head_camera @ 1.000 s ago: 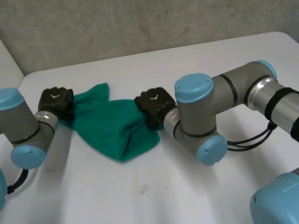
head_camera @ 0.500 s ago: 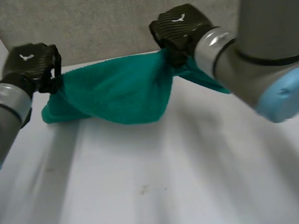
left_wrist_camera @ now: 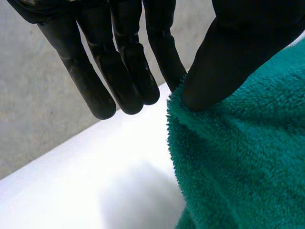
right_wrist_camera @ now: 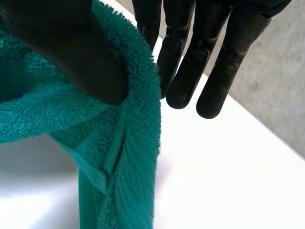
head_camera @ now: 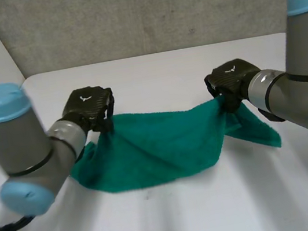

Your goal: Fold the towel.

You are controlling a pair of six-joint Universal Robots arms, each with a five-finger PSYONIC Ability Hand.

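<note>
Head view: the green towel [head_camera: 159, 147] hangs spread between the two hands, its lower part resting on the white tabletop [head_camera: 217, 217]. The left hand [head_camera: 88, 105] pinches one upper corner. The right hand [head_camera: 230, 80] grips the top edge, with a flap trailing beyond it.

Left wrist view: the thumb nips only the very hem against one finger, and the other fingers are straight. Any outward pull could probably slip it free.

Right wrist view: the thumb clamps a bunched, doubled edge against a finger. With the grip away from the true corner, the fold may land skewed.
</note>
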